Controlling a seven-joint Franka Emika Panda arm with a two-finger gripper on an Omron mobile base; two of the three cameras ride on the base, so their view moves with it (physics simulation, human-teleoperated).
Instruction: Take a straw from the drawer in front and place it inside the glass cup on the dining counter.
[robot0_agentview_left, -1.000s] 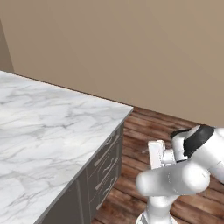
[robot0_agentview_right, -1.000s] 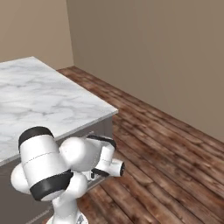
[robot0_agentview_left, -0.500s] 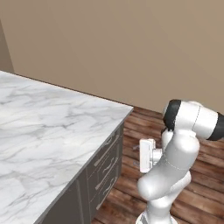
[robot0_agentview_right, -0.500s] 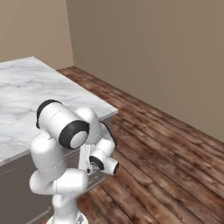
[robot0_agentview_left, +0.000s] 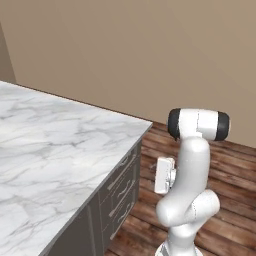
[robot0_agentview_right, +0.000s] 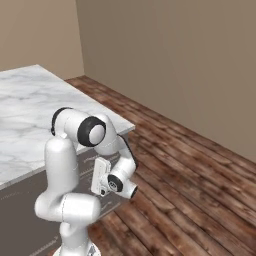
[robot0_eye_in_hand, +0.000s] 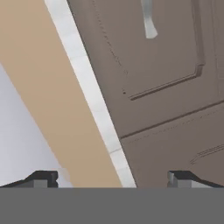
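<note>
While the white arm (robot0_agentview_left: 192, 175) stood folded on the wooden floor (robot0_agentview_right: 200, 170) beside the dining worktop (robot0_agentview_left: 55, 150), its claw (robot0_eye_in_hand: 111, 177) was spread wide and held nothing; in the hand view the two dark fingertips (robot0_eye_in_hand: 41, 178) rose far apart at the bottom edge. That camera looked closely at a dark grey-brown panelled cabinet front (robot0_eye_in_hand: 162, 65) with a raised frame, a silver handle (robot0_eye_in_hand: 148, 19) near the top of the picture, the thin white marble edge of the top running slantwise beside it, and the tan wall past that.

From the left base view, the marble worktop with grey veins filled the left side, and a stack of drawer fronts (robot0_agentview_left: 122, 187) with slim silver bar handles ran down its dark cabinet end, all shut flush. The arm's hand (robot0_agentview_left: 164, 175) hung near those fronts, apart from them. From the right base view, the hand (robot0_agentview_right: 102, 176) sat low in front of the cabinet face (robot0_agentview_right: 25, 215).

No writing, label or brand mark could be read on any surface.
</note>
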